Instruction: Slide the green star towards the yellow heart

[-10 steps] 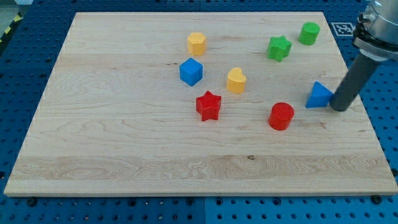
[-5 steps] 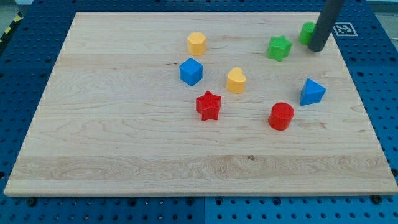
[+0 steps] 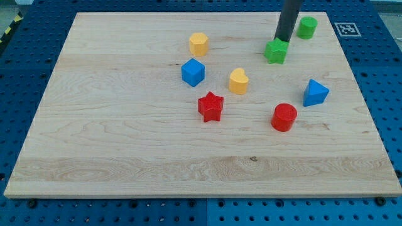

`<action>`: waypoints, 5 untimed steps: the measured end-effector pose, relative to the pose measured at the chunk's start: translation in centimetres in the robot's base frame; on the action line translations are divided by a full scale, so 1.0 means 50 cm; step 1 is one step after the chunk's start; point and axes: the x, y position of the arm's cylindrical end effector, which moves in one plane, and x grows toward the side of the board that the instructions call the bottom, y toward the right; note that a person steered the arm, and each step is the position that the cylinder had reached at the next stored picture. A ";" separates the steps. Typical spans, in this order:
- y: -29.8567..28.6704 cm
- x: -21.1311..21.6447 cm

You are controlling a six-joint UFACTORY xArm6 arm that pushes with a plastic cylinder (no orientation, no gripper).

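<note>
Our tip [image 3: 282,41] swung in from the view's right and now touches the green star [image 3: 276,51] at its top-right edge, nudging it slightly toward the yellow heart [image 3: 238,81], still apart on the desk [image 3: 125,138]. End effector: plain rod, grasps nothing.

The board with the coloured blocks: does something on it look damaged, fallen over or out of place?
Nothing stands out. All eight blocks sit flat on the wooden board, apart from each other, none over the edge. My tip rests at the upper right edge of the green star, with the yellow heart to its lower left.
</note>
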 end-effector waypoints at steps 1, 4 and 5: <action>0.000 0.004; 0.000 0.076; 0.011 0.076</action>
